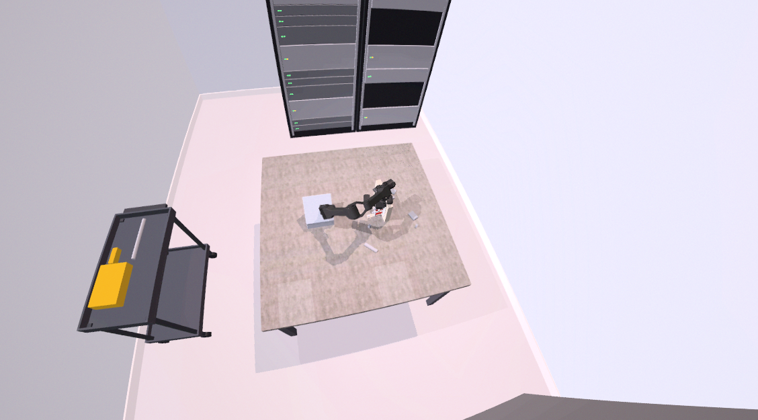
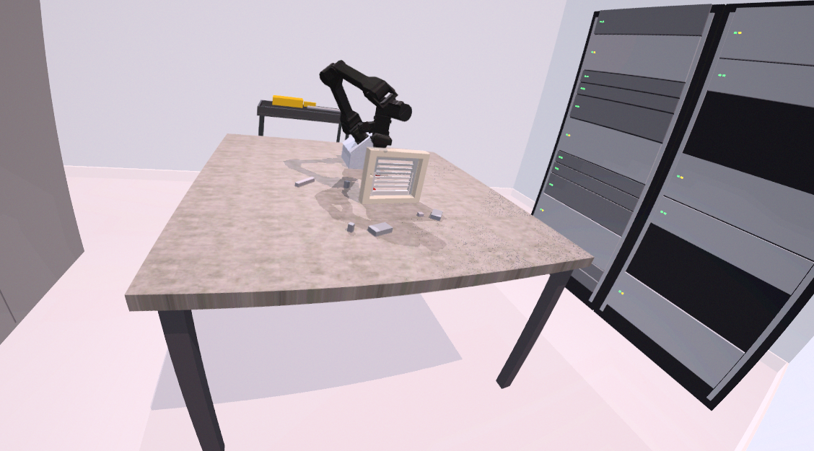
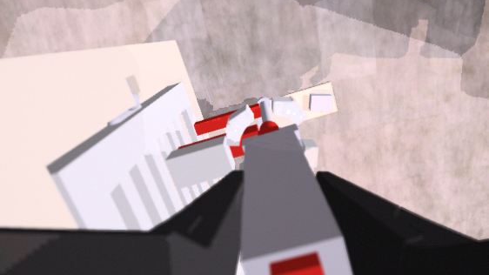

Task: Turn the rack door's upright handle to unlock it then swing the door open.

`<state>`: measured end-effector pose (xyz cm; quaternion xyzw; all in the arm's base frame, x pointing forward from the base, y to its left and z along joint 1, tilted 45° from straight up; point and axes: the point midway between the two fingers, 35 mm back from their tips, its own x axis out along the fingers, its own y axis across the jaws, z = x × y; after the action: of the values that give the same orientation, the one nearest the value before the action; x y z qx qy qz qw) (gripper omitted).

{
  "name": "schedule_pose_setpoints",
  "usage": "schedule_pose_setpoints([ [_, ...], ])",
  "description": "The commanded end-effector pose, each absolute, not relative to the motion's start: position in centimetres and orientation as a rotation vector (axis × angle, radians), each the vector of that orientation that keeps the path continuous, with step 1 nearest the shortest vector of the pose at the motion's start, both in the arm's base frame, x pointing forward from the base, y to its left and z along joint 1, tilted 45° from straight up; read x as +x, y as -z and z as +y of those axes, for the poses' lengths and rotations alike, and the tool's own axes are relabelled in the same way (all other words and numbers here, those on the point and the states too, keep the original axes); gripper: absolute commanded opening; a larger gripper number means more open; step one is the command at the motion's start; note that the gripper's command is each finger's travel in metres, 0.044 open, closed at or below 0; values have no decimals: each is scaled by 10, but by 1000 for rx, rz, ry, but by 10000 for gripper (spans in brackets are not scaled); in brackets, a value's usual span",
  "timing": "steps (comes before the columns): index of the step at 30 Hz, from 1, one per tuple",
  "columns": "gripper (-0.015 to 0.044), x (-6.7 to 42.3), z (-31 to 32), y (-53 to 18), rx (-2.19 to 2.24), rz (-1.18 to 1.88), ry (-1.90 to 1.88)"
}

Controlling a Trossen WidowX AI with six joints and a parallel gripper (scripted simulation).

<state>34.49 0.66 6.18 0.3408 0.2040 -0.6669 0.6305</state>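
Note:
My gripper [image 3: 279,183] is shut on the grey upright handle [image 3: 278,195], which has red at its base and near end. The beige frame [image 2: 423,175] [image 3: 87,73] stands on the table [image 1: 312,292] [image 2: 239,253]. The pale slatted door [image 3: 96,164] has its top edge at a slant to the frame's edge in the wrist view, so it looks partly open; how far is unclear. Red bars [image 3: 217,118] and curved white pieces [image 3: 238,125] lie around the handle's base. The fingertips are hidden behind the frame in the exterior view.
A pale box [image 1: 317,201] sits at the arm's base. Small grey blocks [image 2: 379,229] [image 2: 436,215] [image 2: 350,227] and a pale bar [image 1: 371,247] [image 2: 304,182] lie around the frame. A cart [image 1: 142,259] stands beyond the table, and server racks [image 1: 357,57] stand behind.

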Motion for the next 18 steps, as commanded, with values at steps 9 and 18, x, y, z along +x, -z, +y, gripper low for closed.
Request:
schedule_pose_setpoints([
  [9, 115, 345, 5, -61, 809, 444, 1541],
  [18, 282, 345, 5, -61, 784, 468, 1530],
])
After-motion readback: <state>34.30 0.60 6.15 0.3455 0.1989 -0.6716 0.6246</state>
